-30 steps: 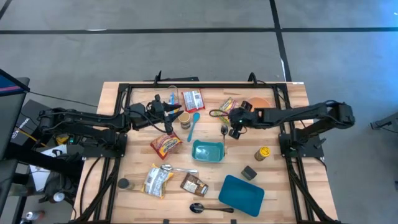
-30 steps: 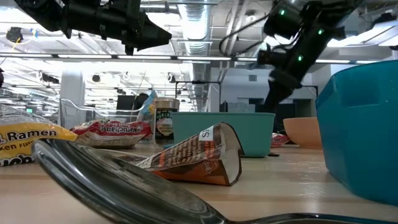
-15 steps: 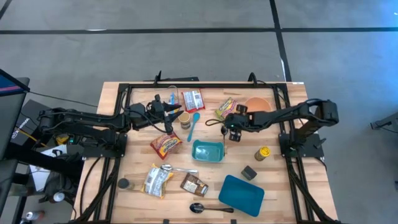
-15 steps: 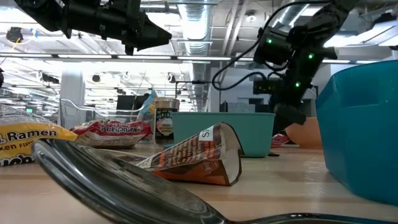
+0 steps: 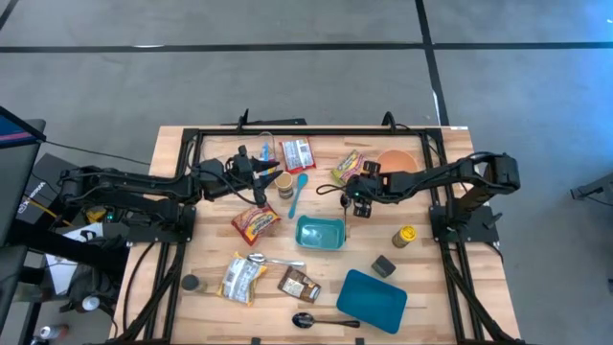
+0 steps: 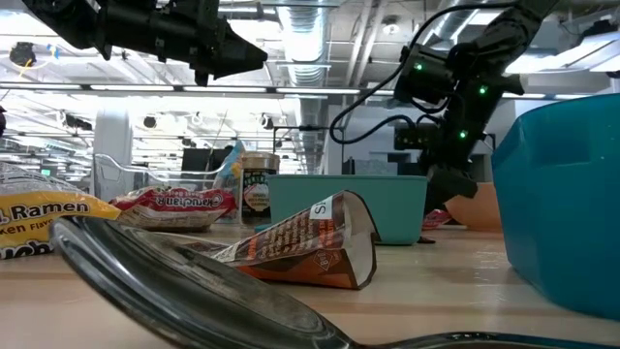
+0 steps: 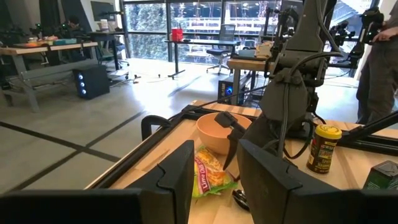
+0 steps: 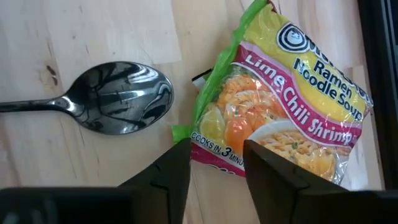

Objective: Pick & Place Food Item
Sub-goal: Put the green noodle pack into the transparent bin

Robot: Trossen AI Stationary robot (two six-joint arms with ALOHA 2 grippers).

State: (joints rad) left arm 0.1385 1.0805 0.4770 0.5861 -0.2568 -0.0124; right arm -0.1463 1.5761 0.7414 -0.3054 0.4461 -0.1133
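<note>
A yellow-and-green lime chili shrimp ramen packet (image 5: pixel 347 165) lies flat on the table at the far middle, next to an orange bowl (image 5: pixel 397 160). My right gripper (image 8: pixel 214 165) slants down over the packet's near corner (image 8: pixel 211 146), open, one finger on each side of that corner. A dark metal spoon (image 8: pixel 118 99) lies on the wood just beside the packet. My left gripper (image 7: pixel 214 180) hangs level and mostly shut above the table's far left part (image 5: pixel 263 175), with nothing between its fingers, facing the packet (image 7: pixel 208 174) and the bowl (image 7: pixel 214 127). My right gripper's fingers (image 8: pixel 267 168) stand over the ramen packet's near corner from above, slanting down. I cannot tell whether they touch the packet. The packet lies flat on the table.
A teal box (image 5: pixel 320 233) stands in the middle, a teal tub (image 5: pixel 372 297) at the near right. A jar (image 5: pixel 286 185), a blue spoon (image 5: pixel 299 192), several snack packets (image 5: pixel 255 222) and a yellow-capped bottle (image 5: pixel 405 235) lie about. A black frame (image 5: pixel 436 172) borders the table.
My right gripper has sunk toward the table and come in over the ramen packet's near corner, rolling a little as it went; for the last half second it has kept still. The packet has not moved.
</note>
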